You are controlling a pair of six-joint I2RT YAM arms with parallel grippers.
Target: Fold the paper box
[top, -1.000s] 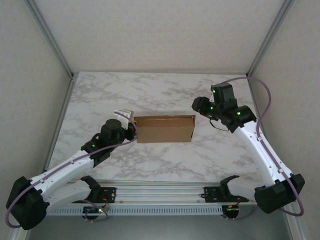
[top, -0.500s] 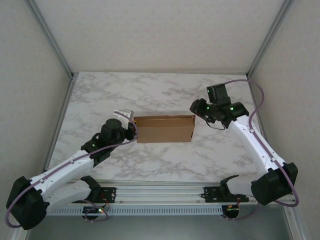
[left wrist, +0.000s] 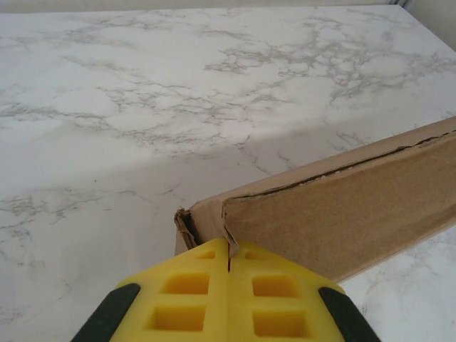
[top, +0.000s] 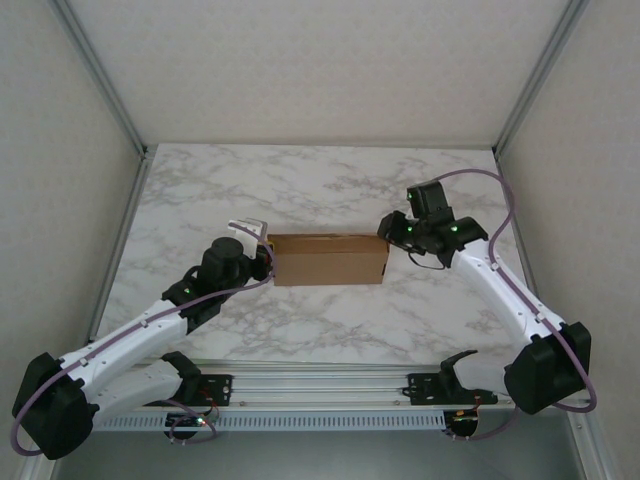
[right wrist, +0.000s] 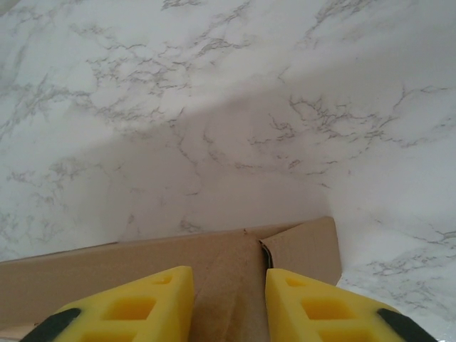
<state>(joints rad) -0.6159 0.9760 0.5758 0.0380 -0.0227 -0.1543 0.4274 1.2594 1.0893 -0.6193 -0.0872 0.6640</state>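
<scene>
The paper box [top: 328, 259], plain brown cardboard, lies closed and flat-topped in the middle of the marble table. My left gripper [top: 263, 250] is at its left end. In the left wrist view the yellow fingers [left wrist: 192, 285] are pressed together, and a ragged corner edge of the box [left wrist: 342, 206] runs into the seam between them at the left gripper [left wrist: 229, 246]. My right gripper [top: 388, 231] is at the box's right end. Its fingertips [right wrist: 167, 285] stand apart over the box top [right wrist: 107, 267], beside an end flap [right wrist: 303, 246]. Right gripper [right wrist: 229, 274] open.
The marble table [top: 330, 180] stretches behind and in front of the box. Pale walls and aluminium posts [top: 100, 75] close in the back and sides. A metal rail [top: 330, 385] with the arm bases runs along the near edge.
My right arm has swung left and down onto the box's right end, and its jaws have narrowed. The left arm and the box have not moved.
</scene>
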